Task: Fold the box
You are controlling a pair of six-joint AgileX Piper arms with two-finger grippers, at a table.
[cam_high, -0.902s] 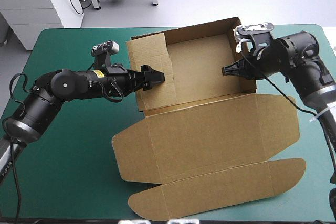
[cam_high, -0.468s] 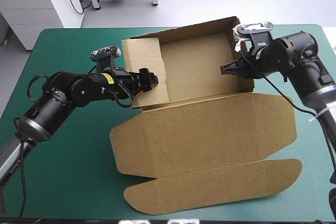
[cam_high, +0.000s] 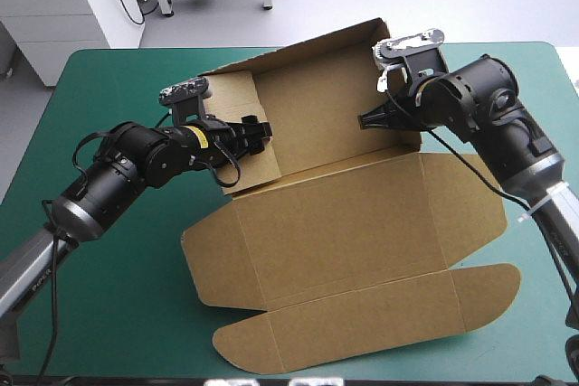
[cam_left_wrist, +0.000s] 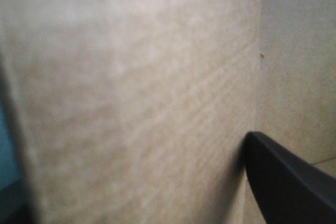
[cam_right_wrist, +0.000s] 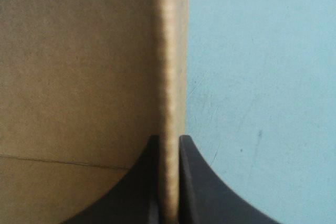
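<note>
Box (cam_high: 362, 223): brown board, an open tray with the lid flat. It lies at mid-tabletop (cam_high: 118, 296). The tray part sits toward the far edge with its walls raised. The lid panel and its long rounded flap are spread toward the near edge.

Left gripper (cam_high: 258, 131): at the tray's left wall, reaching in from the left side. In the left wrist view the wall panel (cam_left_wrist: 131, 103) fills nearly everything. One black finger (cam_left_wrist: 294, 182) stands far out to one side of the panel, on its tray side. A dark sliver of the other shows at the opposite corner, against the teal-green cover. Fingers apart, the wall between them. Cannot tell whether either touches the board.

Right gripper (cam_high: 366, 121): at the tray's right wall, toward the near corner. In the right wrist view both fingers (cam_right_wrist: 142, 182) are clamped on the wall's thin edge (cam_right_wrist: 170, 77), all but together. There is board on one side and bare tabletop on the other.
</note>
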